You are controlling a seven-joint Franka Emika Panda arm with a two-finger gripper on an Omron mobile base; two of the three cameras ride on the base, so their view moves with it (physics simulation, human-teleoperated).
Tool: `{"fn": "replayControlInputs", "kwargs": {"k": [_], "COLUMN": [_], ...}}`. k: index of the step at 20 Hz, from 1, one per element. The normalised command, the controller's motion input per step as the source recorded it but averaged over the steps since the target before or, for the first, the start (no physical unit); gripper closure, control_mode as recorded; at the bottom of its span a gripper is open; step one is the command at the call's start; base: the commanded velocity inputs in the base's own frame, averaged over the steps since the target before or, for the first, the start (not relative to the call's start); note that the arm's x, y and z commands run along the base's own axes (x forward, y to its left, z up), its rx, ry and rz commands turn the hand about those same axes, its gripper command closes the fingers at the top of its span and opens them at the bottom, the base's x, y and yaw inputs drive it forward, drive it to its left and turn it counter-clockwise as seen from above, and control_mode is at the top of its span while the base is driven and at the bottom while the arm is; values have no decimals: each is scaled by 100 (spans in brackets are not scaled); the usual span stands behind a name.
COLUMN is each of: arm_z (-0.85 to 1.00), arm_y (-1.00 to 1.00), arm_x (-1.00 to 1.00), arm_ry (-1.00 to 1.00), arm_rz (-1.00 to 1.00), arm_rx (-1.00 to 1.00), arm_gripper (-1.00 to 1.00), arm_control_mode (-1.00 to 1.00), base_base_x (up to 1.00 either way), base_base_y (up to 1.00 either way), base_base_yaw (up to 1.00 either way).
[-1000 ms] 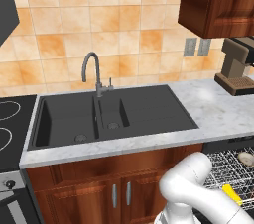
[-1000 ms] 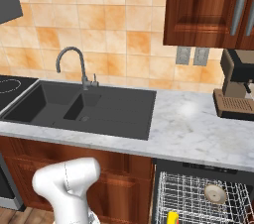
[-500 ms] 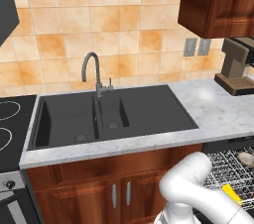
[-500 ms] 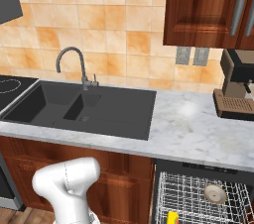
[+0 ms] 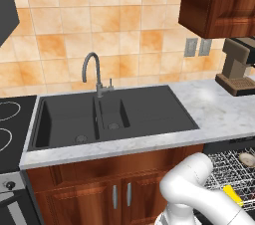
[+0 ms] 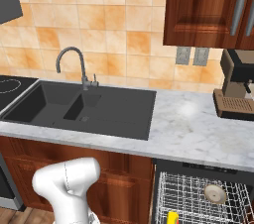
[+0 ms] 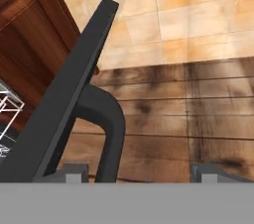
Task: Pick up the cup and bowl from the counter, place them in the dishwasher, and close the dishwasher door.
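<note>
Below the counter [image 6: 198, 134], right of the sink [image 6: 89, 106], the dishwasher [image 6: 203, 198] stands open with its rack pulled into view. Bowl [image 6: 215, 193] sits in the rack toward the counter side; cup [image 6: 172, 217] lies in the rack nearer the front edge, left of the bowl (yellow, partly cut off at the frame bottom). Both items look loaded, so the step in hand is, by my reading, closing the door.

Hand view: door [image 7: 64, 99] runs as a dark slab edge-on, its bar handle [image 7: 106, 129] curving down toward the gripper [image 7: 140, 171]. One fingertip sits just beside the handle's foot, the other well apart; jaws partly open, the handle running down between them in view. Whether a finger touches the handle, cannot tell.

Next move, likely: get the fingers around or under the handle, then swing the door up toward the counter.
</note>
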Motion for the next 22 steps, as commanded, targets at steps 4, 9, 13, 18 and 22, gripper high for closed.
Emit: {"fn": "replayControlInputs", "kwargs": {"k": [4,9,13,18,22], "arm_z": [-34,-31,-29,-28,-41], "arm_y": [30,28,26,17,11], "arm_x": [80,88,96,82,81], "arm_ry": [-7,-5,-4,-6,-5], "arm_rz": [0,0,0,0,0], "arm_rx": [-20,-19,-20,-17,-9], "arm_gripper": [-100,-100,-100,-100,-100], "arm_control_mode": [-100,-100,-100,-100,-100], "base_base_x": [0,0,0,0,0], "base_base_y": [0,0,0,0,0], "base_base_yaw": [0,0,0,0,0]}}
